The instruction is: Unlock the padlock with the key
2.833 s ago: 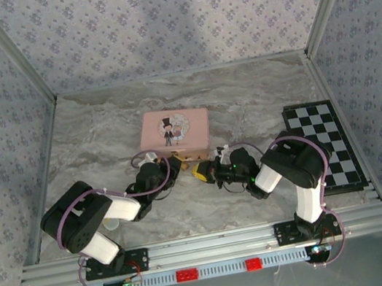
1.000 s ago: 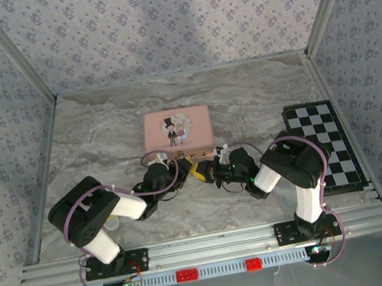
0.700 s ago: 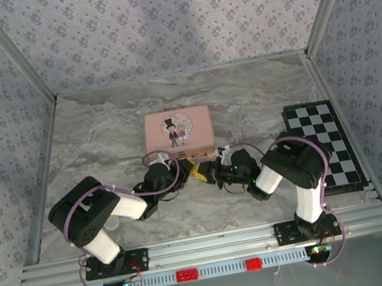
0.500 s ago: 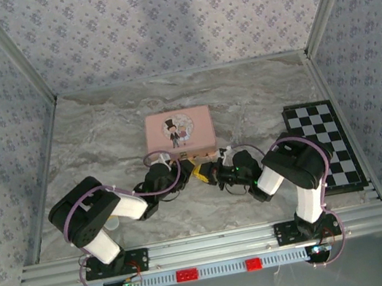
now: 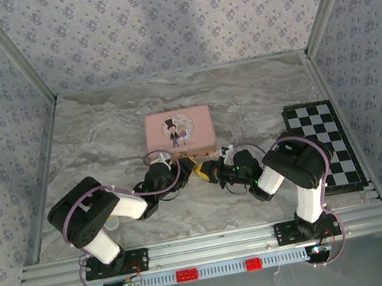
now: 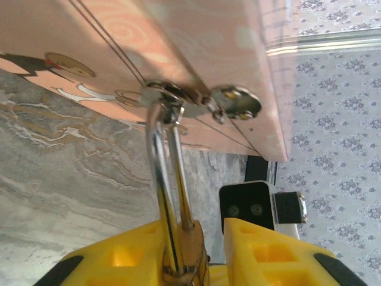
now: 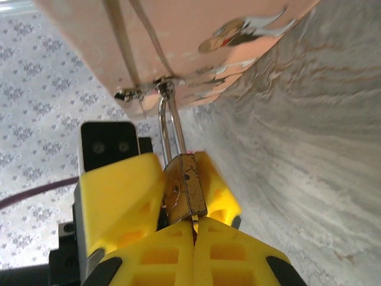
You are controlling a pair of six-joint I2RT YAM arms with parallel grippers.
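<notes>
L gripper [image 6: 193, 253] fingers [image 6: 268, 250] flank the padlock [image 7: 186, 185] body, can't tell if squeezing; R gripper [image 7: 194, 233] pressed together at its bottom end; shackle [image 6: 159, 179] hooked thru clasp [image 6: 196, 98] on pink tin [image 5: 199, 123] near side.

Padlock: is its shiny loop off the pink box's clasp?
No, the padlock has its shackle hooked through the metal clasp on the pink tin.
</notes>
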